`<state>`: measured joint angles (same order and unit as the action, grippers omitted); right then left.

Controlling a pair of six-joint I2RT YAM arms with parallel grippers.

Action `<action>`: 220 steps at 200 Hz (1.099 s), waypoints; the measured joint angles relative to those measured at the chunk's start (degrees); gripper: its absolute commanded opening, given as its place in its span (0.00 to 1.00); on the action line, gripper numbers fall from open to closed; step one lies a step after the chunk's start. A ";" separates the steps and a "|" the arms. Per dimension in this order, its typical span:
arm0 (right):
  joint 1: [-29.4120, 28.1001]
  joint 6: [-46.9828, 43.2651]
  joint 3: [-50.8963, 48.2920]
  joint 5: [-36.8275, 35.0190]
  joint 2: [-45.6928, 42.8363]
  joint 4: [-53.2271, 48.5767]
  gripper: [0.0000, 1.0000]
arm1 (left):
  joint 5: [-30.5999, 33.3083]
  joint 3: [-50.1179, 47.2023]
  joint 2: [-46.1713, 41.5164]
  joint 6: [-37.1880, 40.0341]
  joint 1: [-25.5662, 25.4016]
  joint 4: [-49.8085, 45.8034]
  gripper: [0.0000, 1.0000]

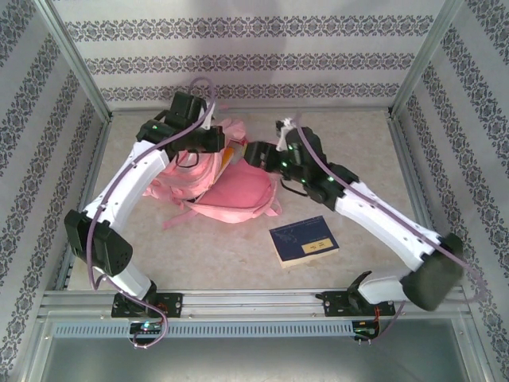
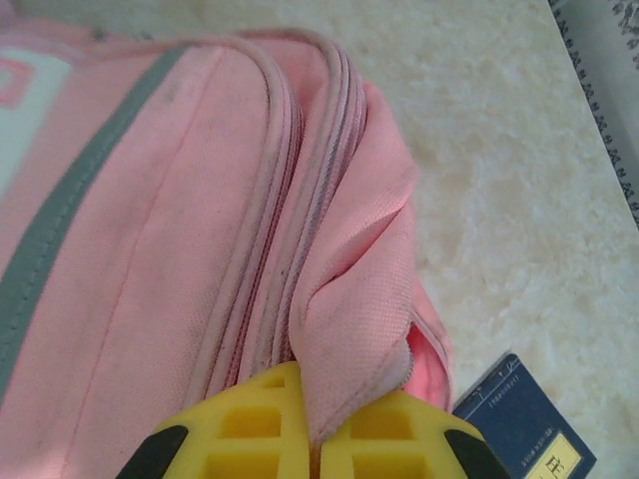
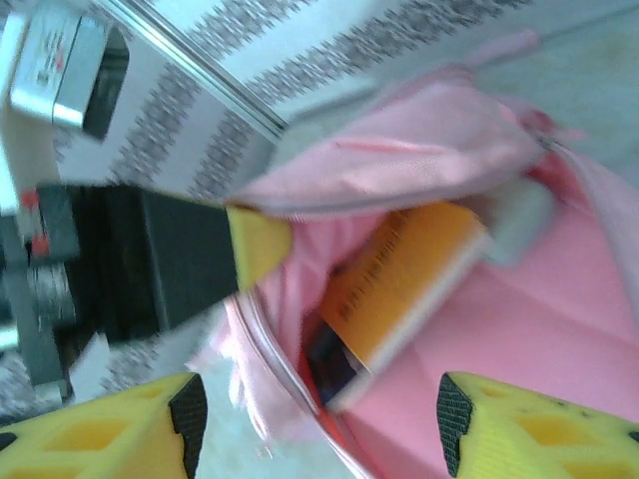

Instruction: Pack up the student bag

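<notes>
1. Grip of the left pincer (image 2: 318,424), from the left wrist: both yellow fingers (image 2: 245,424) pressed together on a fold of the student bag (image 2: 200,249), pink cloth squeezed between them.
2. Just ahead of that grip: two zip lines (image 2: 290,200) running side by side along the bag's edge, and further to the left a grey stripe (image 2: 55,239).
3. To the right of the left pincer, on the pale table (image 2: 499,150): corner of a dark blue book (image 2: 524,429), apart from the bag.
4. Given by the right wrist and not by the left one: mouth of the bag standing open, an orange book (image 3: 399,274) tilted inside, straight ahead of the right pincer (image 3: 315,419).
5. Right pincer: fingers (image 3: 120,434) wide apart, nothing between them.
6. Also from the right wrist: left pincer up and to the left of the opening, holding the bag's upper rim.
7. Given by the top camera alone: whole bag reaching well to the left of the two pincers, the left pincer at its upper middle part and the right pincer at its far right edge.
8. Blue book flat on the table behind the right pincer, toward the arm bases, well apart from the bag.
</notes>
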<state>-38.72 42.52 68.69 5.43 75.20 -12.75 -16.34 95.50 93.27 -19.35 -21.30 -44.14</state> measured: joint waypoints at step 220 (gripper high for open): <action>32.76 21.86 -47.56 14.80 -30.27 -28.39 0.65 | -10.16 7.85 23.85 0.02 -22.97 1.92 0.63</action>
<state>-5.96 64.38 21.12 20.23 44.93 -41.15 -26.50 103.35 117.12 -19.33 -44.27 -42.22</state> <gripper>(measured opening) 0.673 0.621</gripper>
